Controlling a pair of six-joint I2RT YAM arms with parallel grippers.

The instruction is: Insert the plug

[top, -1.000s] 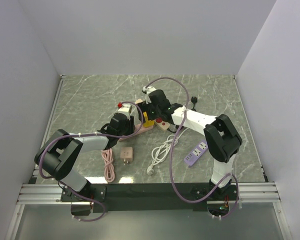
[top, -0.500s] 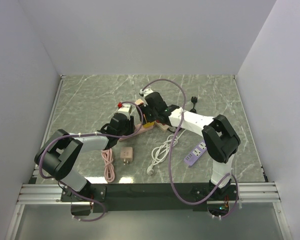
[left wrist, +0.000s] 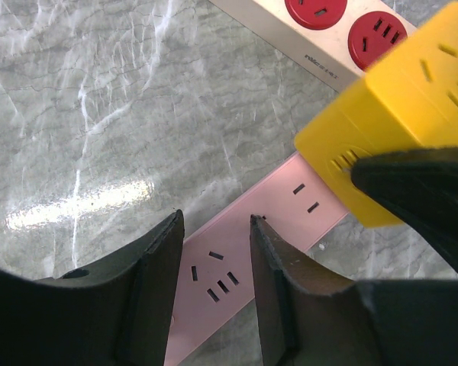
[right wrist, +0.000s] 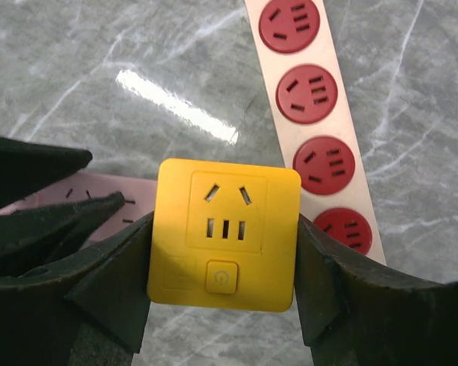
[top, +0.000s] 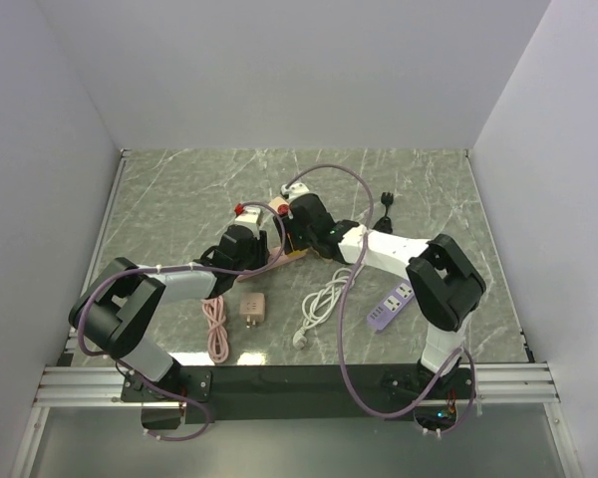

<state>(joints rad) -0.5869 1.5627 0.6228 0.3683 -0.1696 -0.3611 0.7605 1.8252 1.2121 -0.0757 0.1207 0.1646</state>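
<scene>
The plug is a chunky little bright-yellow cube with rounded corners and a bit of a shine. Its top face has a socket moulded in: two slanted slots up top and three short upright ones under them. Below those is a small square button with a power symbol. In the left wrist view one side face shows a little cluster of slots too, and the whole cube looks tilted.

The right gripper has it pinched square between its two black fingers. One finger sits on each side face, and the jaws are only as wide as the cube. It's over the marble table, near the table's middle in the top view.

At 9 o'clock of the plug is the end of a pink power strip. The plug's lower corner overlaps that end in the left wrist view, but whether the prongs are in anything can't be told. A cream strip with round red sockets runs from 12 down to 4 o'clock of the plug, just beside it.

The left gripper sits over the pink power strip, at roughly 8 o'clock from the plug. Its jaws are partly open with a gap between them and nothing clamped in it. The strip's sockets show through that gap. Whether it's touching the strip is hard to say.
</scene>
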